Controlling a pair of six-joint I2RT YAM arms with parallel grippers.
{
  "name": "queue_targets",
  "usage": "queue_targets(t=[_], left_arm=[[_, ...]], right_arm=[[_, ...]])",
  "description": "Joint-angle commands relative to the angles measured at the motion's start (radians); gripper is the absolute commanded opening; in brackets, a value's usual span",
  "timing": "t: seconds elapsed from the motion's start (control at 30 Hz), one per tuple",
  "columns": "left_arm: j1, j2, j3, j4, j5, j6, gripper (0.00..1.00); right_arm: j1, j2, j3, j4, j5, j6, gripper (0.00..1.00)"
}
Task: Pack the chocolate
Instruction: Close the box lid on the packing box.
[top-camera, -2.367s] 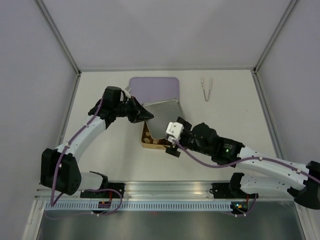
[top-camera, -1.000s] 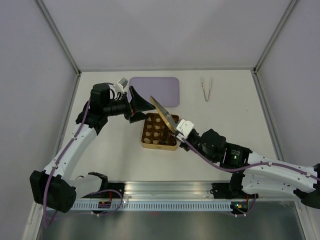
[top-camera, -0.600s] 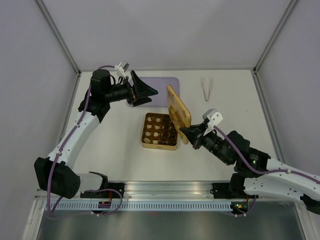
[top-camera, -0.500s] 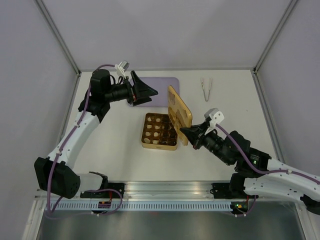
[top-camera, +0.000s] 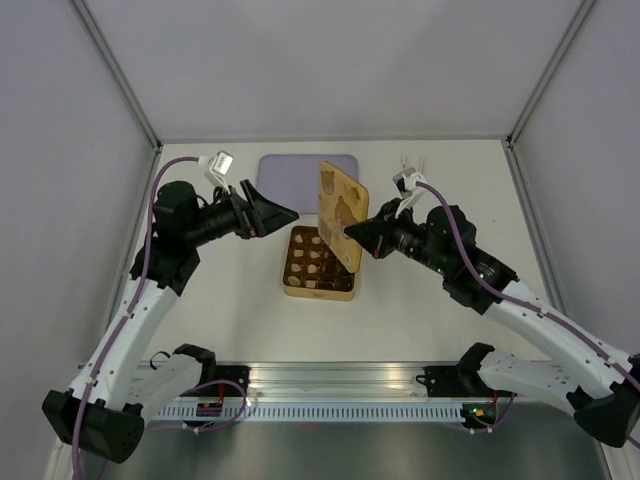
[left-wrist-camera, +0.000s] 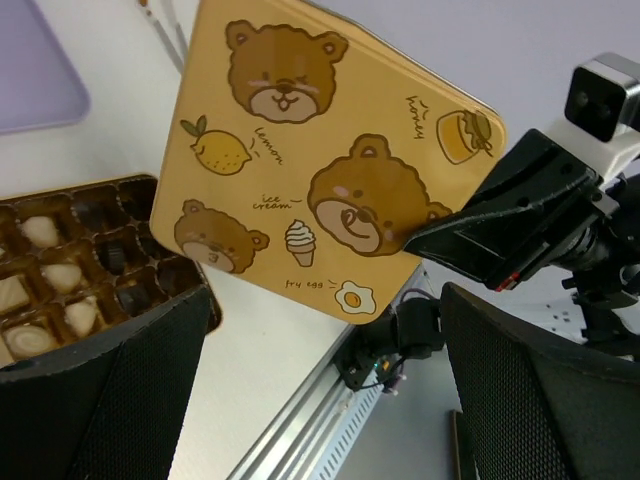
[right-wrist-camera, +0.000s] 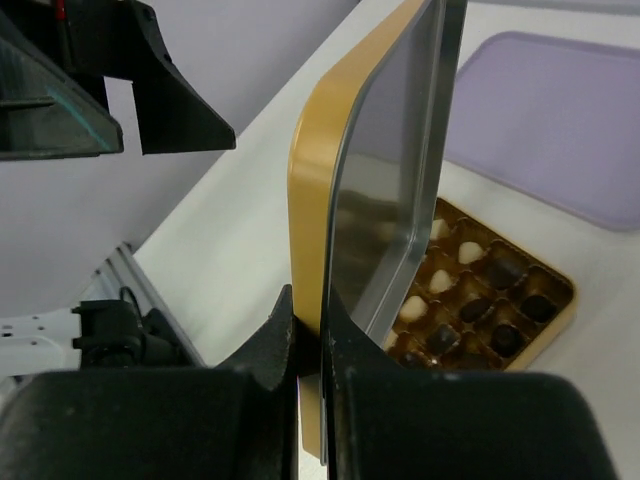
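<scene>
Your right gripper (top-camera: 366, 232) is closed on the right edge of the lid (top-camera: 340, 215). In the right wrist view the two fingers pinch the gold rim between them (right-wrist-camera: 308, 330). From that grip the lid stands nearly upright on its edge and leans a little. Its long axis runs roughly from the near side of the table to the far side.

The printed bear face looks toward your left arm. The bare silver inside looks back toward your right wrist.

The tin (top-camera: 318, 294) lies just below and to the left of the lid's lower edge, flat on the table. The lid is raised over the tin's right side and I see no contact between them.

The chocolate (right-wrist-camera: 465, 252) sits in the tin's grid cells, with pale pieces and dark lumps side by side. Some cells on the near side look dark in the left wrist view (left-wrist-camera: 40, 232), and I cannot tell whether those are filled.

Your left gripper (top-camera: 285, 212) hangs with its jaws wide apart and holds nothing. It is near the tin's far left corner but clear of it. The purple mat (top-camera: 300, 170) lies just beyond.

My judgement is that the move belongs to your right arm. The silver side already faces down toward the tin, so the lid only has to tilt flat before it can come down leftward. It then has to square its long axis with the tin.
</scene>
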Motion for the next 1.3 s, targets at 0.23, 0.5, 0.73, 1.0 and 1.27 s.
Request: queue_targets(t=[0.23,0.5,0.73,1.0,1.27], left_arm=[[0.0,-0.064,-0.067,-0.173,-0.23,0.114,0.99],[0.0,-0.026,-0.133,-0.178,-0.32,0.115,1.0],[0.0,0.02,-0.159,-0.172,-0.381,0.132,1.0],[0.0,0.072,-0.204,-0.141,-0.483,0.137,1.0],[0.0,0.156,-0.25,-0.06,-0.431,0.117,1.0]], right_arm=[[-0.251,0.226,-0.106,0.667,-0.632,0.535,0.01],[-0.282,0.338,-0.304,1.045,-0.665,0.771,0.0],[-0.286,0.475,-0.376,1.212,-0.686,0.838,0.01],[-0.297,0.541,-0.378,1.137,-0.675,0.76,0.0],[-0.32,0.656,-0.381,1.247,-0.712,0.809,0.0]])
